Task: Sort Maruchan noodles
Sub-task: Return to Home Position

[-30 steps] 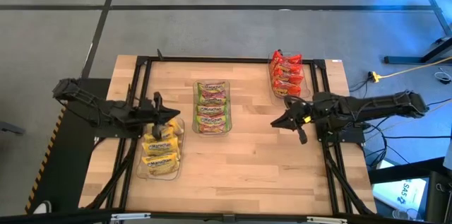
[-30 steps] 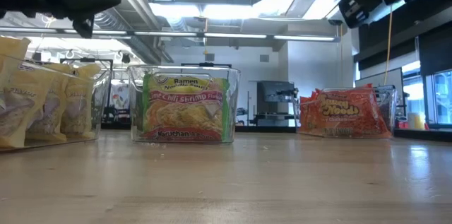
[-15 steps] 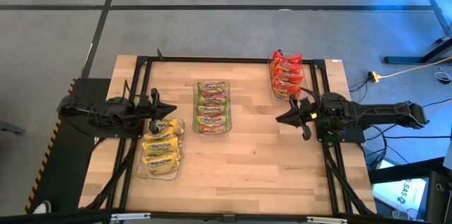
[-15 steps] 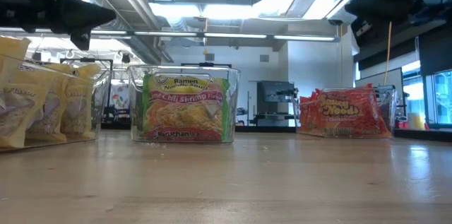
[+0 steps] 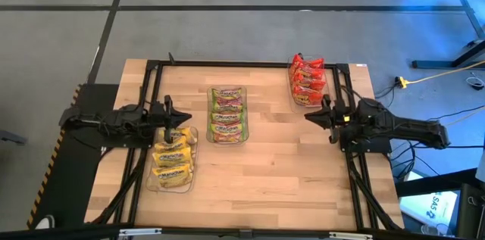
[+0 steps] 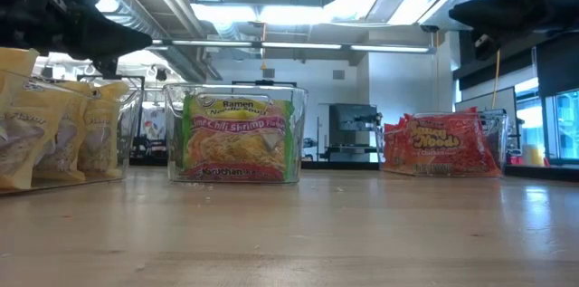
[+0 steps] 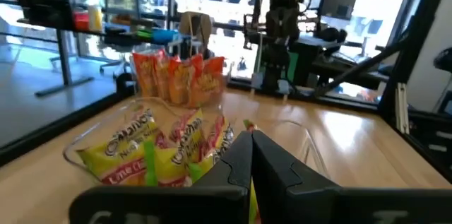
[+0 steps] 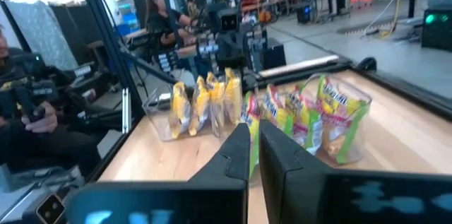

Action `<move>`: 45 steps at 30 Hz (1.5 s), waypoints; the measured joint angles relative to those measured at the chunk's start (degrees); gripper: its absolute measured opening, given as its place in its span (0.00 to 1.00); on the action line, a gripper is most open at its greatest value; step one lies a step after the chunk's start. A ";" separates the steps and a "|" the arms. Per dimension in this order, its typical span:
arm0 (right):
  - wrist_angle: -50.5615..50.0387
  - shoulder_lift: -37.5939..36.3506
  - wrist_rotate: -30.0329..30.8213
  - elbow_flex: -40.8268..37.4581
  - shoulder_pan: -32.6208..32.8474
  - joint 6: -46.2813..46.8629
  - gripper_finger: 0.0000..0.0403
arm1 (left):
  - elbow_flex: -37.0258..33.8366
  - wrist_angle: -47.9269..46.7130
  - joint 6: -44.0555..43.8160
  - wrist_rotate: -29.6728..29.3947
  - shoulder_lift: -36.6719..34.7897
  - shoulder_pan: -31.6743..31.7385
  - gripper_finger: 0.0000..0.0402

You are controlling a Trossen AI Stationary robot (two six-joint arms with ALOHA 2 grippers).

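The noodle packets stand on edge in three clear bins. Yellow packets [image 5: 172, 157] fill the near-left bin, green ones [image 5: 227, 113] the middle bin, red ones [image 5: 308, 81] the far-right bin. My left gripper [image 5: 183, 117] is shut and empty, hovering over the far end of the yellow bin. My right gripper [image 5: 308, 116] is also shut and empty, hovering just near of the red bin. The left wrist view shows the shut fingers [image 7: 251, 138] pointing past the green packets [image 7: 162, 150] toward the red packets [image 7: 176, 75].
Bare wood tabletop [image 5: 273, 172] stretches across the near and right-centre parts of the table. A black frame [image 5: 250, 63] runs along the table's edges. Beyond the left edge, people [image 8: 159, 12] sit in the room.
My right gripper has drawn back toward the table's right edge and slightly toward the far edge, staying shut. My left arm has moved slightly lower, its gripper shifting a little toward the far edge. The packets have not moved.
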 joint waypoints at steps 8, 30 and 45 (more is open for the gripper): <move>-3.28 -8.81 0.22 -3.20 0.00 0.30 0.01 | -0.62 0.41 1.93 8.49 0.03 4.25 0.00; -0.68 -9.87 10.66 -9.84 0.04 5.62 0.01 | -0.64 0.48 4.27 7.91 0.04 6.41 0.00; -0.85 -9.87 10.66 -9.81 0.04 5.62 0.01 | -0.64 0.48 4.25 7.91 0.04 6.41 0.00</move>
